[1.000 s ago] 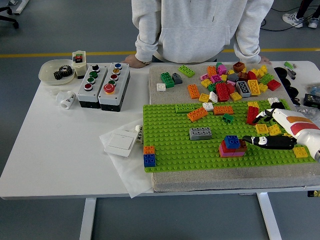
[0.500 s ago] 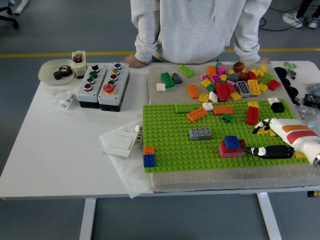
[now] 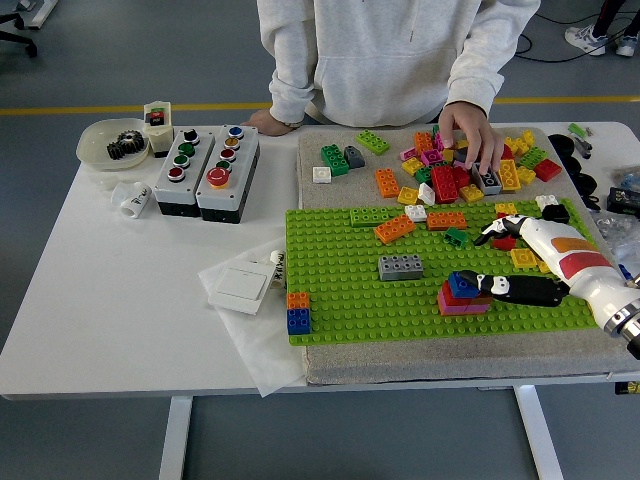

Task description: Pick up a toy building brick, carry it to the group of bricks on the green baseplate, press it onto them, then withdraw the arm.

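The green baseplate (image 3: 340, 270) carries a stack of pink, red and blue bricks (image 3: 460, 289) near its right front. My right hand (image 3: 483, 261) comes in from the right, fingers spread and holding nothing. One black finger (image 3: 522, 289) lies low and touches the stack's right side. A white finger (image 3: 497, 231) reaches over the upright red brick (image 3: 506, 242) behind it. Also on the plate are a grey brick (image 3: 401, 266) and an orange brick (image 3: 395, 229). My left arm is out of view.
A person at the far side has one hand (image 3: 474, 137) in the loose brick pile (image 3: 445, 180) behind the plate. Two button boxes (image 3: 205, 170), a bowl with a gear (image 3: 113, 143) and a white switch plate (image 3: 241, 287) lie left. An orange brick (image 3: 298, 312) stands behind a blue one at the plate's front left corner.
My right hand has moved left, and its low black finger now touches the stack. The person's hand has come from the table's edge into the loose bricks.
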{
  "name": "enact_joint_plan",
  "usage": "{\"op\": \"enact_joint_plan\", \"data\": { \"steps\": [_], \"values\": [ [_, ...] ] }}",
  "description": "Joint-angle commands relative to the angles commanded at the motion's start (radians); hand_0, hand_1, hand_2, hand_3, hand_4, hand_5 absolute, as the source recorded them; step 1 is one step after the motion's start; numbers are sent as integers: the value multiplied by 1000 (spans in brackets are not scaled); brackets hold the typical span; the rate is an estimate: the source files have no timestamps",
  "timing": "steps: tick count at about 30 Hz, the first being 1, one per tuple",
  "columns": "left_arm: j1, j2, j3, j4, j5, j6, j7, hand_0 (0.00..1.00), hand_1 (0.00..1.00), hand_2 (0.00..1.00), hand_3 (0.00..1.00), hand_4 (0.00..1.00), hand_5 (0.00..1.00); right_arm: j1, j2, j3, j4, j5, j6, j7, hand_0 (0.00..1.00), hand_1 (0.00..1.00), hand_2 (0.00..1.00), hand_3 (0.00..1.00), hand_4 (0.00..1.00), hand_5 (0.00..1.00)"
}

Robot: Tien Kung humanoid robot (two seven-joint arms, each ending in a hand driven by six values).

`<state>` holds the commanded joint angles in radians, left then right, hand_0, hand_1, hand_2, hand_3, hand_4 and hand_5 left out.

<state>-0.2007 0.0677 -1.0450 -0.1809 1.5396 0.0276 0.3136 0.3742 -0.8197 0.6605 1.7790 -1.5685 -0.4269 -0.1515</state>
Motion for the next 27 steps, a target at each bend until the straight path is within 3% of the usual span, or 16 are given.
{"op": "enact_joint_plan", "data": {
  "steps": [13, 27],
  "values": [
    [-1, 1, 2, 0, -2, -1, 0, 767, 752, 785, 591, 619, 618, 60, 5, -83, 0, -11, 63, -24, 696, 670, 714, 585, 910, 689],
    [1, 2, -3, -1, 4, -2, 3, 766, 752, 785, 589, 619, 617, 91, 7, -153, 0, -21, 88, -36, 701, 671, 714, 580, 894, 636]
  ]
}}
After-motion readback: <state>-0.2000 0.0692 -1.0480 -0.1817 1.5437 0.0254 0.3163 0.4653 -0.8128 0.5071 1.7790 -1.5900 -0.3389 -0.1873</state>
